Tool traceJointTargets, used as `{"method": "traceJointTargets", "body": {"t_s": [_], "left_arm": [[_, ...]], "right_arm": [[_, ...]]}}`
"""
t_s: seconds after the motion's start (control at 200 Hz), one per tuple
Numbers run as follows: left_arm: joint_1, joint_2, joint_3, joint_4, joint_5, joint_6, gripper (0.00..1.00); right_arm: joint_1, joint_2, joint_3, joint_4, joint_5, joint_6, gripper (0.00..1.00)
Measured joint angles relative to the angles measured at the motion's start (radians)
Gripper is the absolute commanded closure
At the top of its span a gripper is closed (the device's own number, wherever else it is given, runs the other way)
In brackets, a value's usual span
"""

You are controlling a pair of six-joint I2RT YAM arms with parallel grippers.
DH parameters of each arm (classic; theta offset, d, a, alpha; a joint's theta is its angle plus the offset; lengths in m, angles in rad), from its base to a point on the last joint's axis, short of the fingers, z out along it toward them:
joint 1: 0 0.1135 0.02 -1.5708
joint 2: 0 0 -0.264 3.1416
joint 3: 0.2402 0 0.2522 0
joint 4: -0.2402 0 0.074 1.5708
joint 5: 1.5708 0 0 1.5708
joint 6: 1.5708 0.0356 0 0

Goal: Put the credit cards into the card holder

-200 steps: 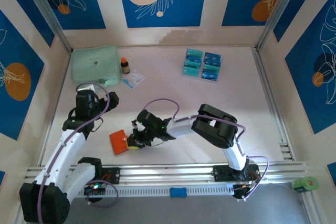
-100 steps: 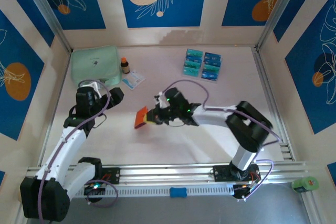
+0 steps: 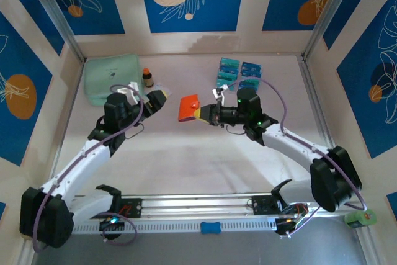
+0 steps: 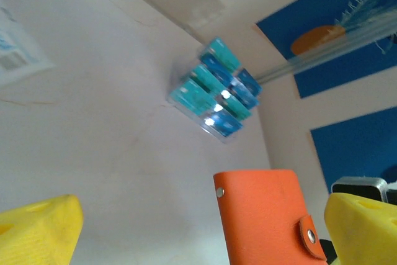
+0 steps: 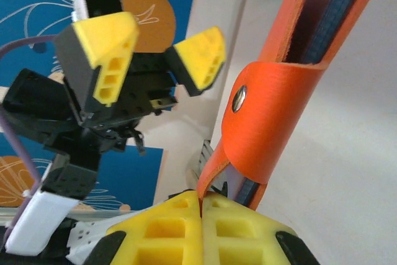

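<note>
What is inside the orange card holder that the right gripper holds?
Between the covers of the card holder, dark blue layers show; whether any card sits deeper is hidden.

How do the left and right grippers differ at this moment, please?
The left gripper is open, jaws spread wide, while the right gripper is shut. The left gripper holds nothing; the right gripper pinches the orange card holder by its snap-tab edge. In the top view the left gripper sits left of the card holder, the right gripper to its right. Both are yellow-tipped and face each other.
</note>
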Motion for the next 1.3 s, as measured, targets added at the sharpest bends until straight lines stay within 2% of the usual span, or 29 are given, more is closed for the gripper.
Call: {"method": "traceJointTargets", "body": {"t_s": [0.185, 0.415, 0.735, 1.16, 1.3], "left_arm": [[-0.074, 0.108, 0.016, 0.122, -0.009, -0.082, 0.06], [-0.124, 0.199, 0.026, 0.269, -0.011, -0.172, 0.13], [-0.156, 0.24, 0.026, 0.41, -0.01, -0.248, 0.31], [-0.174, 0.274, 0.021, 0.504, -0.011, -0.296, 0.51], [-0.183, 0.279, 0.021, 0.523, -0.01, -0.298, 0.52]], "right_arm": [[-0.009, -0.038, -0.027, 0.068, -0.03, 0.027, 1.0], [-0.009, -0.042, -0.046, 0.126, -0.049, 0.064, 1.0], [-0.009, -0.037, -0.053, 0.189, -0.049, 0.098, 1.0], [-0.008, -0.016, -0.055, 0.233, -0.055, 0.114, 1.0], [-0.008, -0.015, -0.06, 0.237, -0.055, 0.114, 1.0]]}}
